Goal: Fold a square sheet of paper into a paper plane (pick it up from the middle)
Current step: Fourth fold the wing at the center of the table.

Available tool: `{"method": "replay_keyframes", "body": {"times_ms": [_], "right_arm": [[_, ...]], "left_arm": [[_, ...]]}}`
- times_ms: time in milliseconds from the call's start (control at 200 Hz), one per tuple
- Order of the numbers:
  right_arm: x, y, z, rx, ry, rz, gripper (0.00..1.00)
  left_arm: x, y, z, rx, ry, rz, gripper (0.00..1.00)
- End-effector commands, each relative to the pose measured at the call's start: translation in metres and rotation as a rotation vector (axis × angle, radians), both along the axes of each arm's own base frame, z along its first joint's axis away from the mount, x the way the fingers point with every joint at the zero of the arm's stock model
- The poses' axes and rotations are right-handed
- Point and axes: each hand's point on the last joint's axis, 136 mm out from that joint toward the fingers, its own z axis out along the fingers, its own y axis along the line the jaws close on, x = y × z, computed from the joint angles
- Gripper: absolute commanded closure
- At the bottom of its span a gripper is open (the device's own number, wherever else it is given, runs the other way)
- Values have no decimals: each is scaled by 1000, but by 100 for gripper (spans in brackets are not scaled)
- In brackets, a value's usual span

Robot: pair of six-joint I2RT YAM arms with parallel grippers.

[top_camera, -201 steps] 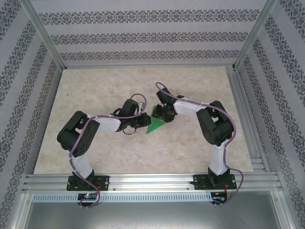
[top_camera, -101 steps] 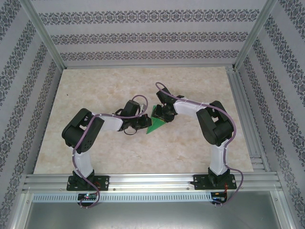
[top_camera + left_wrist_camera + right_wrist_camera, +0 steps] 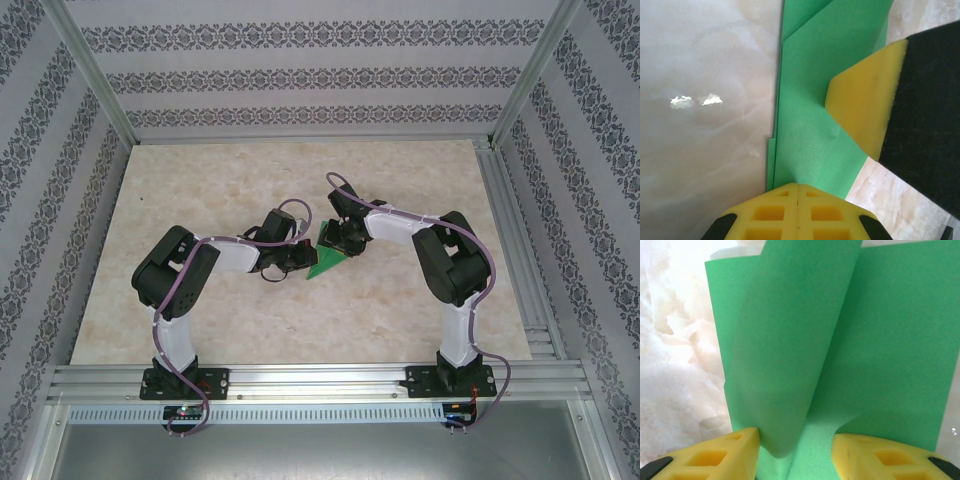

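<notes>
Slippage is the chief danger at the left gripper (image 3: pixel 797 192). Its yellow fingers are pressed together with their tips on the near end of the green paper (image 3: pixel 815 115). I cannot tell whether a layer is caught between them or merely pinned down. If that hold is light, a pull from the other arm would likely drag the layered sheet sideways and throw the long crease out of line.

The right gripper (image 3: pixel 795 440) stands spread, with a raised flap (image 3: pixel 785 350) curling up between its two fingers. Closing there could pinch the flap into a stray wrinkle or flatten it off its intended fold line. One of its pads (image 3: pixel 865 110) appears to press on the paper's upper face, and a hard push might dent or tear so thin a sheet.

The paper lies at the middle of the table (image 3: pixel 200 180), between the two wrists. That top is pale, marble-patterned and glossy enough to show light glints, so I judge it gives paper little grip. Aluminium posts (image 3: pixel 90 75) frame the cell, and beyond them stand walls (image 3: pixel 300 40) papered in grey ornamental stripes.
</notes>
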Motion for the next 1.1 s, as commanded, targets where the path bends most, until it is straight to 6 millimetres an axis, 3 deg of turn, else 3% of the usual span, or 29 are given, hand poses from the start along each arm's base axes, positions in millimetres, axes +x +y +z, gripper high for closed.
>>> {"method": "replay_keyframes", "body": {"times_ms": [0,125,255,335,415,559,699,809,1094], "right_arm": [[-48,-47,-81,-218,176,14,51],[-25,-25,-41,-106,74,47,49],[7,-2,28,42,-132,143,42],[18,2,62,97,-228,192,41],[20,3,78,132,-273,219,42],[14,13,83,197,-291,272,54],[6,26,71,231,-252,319,76],[3,30,56,236,-213,326,85],[0,32,29,246,-153,331,91]], "left_arm": [[-12,17,-31,124,63,0,95],[-15,21,-34,149,72,-4,96],[-17,22,-37,157,82,-13,96],[-18,21,-38,155,87,-19,97],[-18,20,-39,151,89,-24,97],[-18,19,-39,147,92,-29,97],[-19,18,-40,151,96,-36,98],[-18,19,-40,158,99,-32,98],[-18,20,-41,166,105,-28,99]]}}
